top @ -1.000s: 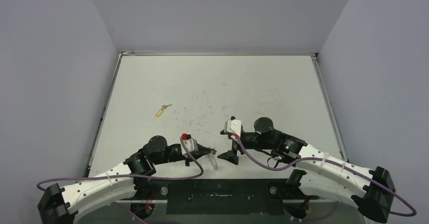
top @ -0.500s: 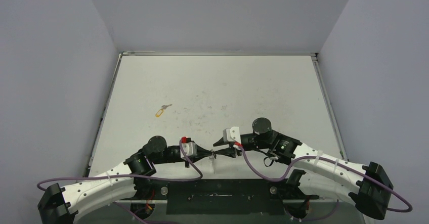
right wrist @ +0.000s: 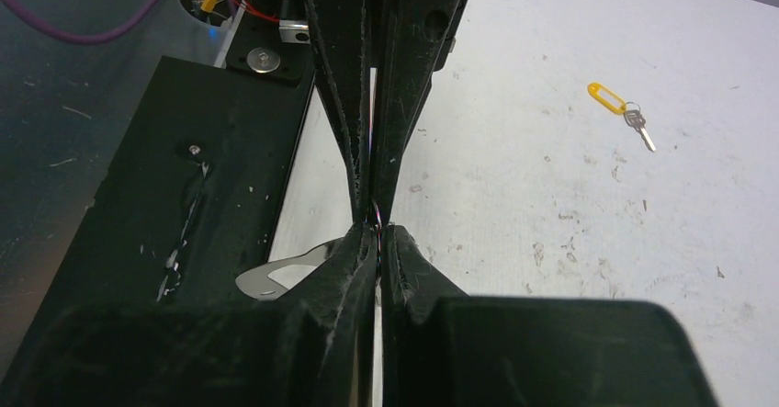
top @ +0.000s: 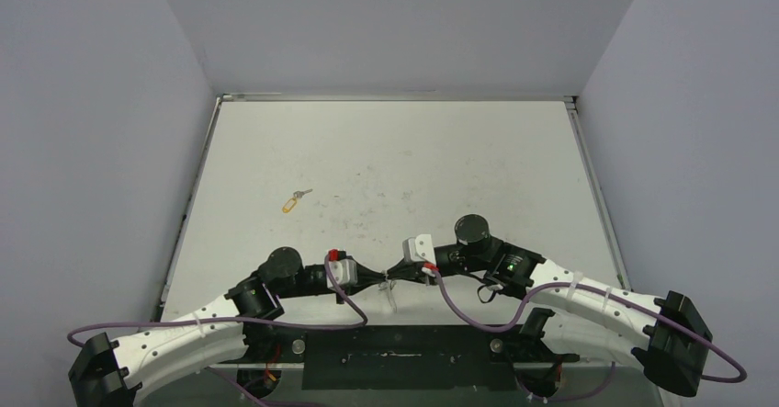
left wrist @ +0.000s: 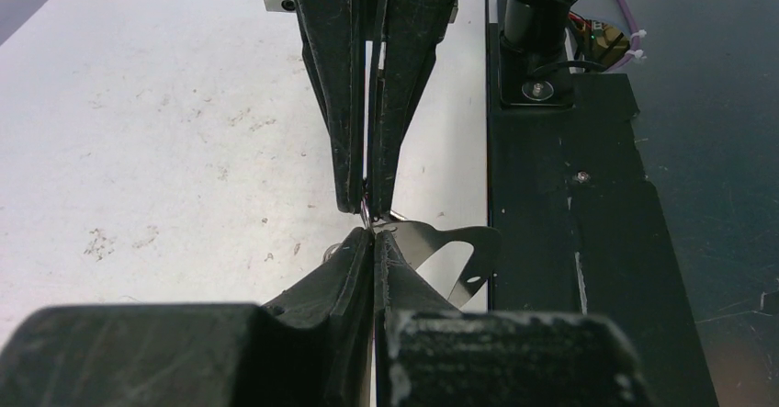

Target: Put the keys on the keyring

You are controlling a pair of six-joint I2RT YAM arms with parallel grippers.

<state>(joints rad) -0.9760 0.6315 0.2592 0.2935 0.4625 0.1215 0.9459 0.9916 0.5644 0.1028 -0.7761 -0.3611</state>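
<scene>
The keyring [left wrist: 452, 247], a flat silver loop, hangs just above the table's near edge. My left gripper [left wrist: 373, 234] is shut on its top. My right gripper [right wrist: 378, 231] meets it tip to tip, shut on a thin small ring [left wrist: 366, 212] at the keyring's top. From above, the left gripper [top: 383, 277] and right gripper [top: 398, 274] touch, with the keyring [top: 390, 296] below them. Part of the loop [right wrist: 283, 271] shows left of the right fingers. A key with a yellow tag [top: 292, 202] lies alone farther out on the table, and the same key [right wrist: 621, 109] shows in the right wrist view.
A black base plate [top: 395, 357] with screws runs along the near edge under both arms. Purple cables [top: 459, 297] loop beside the wrists. The white table [top: 395, 159] is scuffed and walled on three sides.
My right gripper swung left to the left gripper's tips and went from open to shut on the small ring. The left gripper has kept its grip on the keyring.
</scene>
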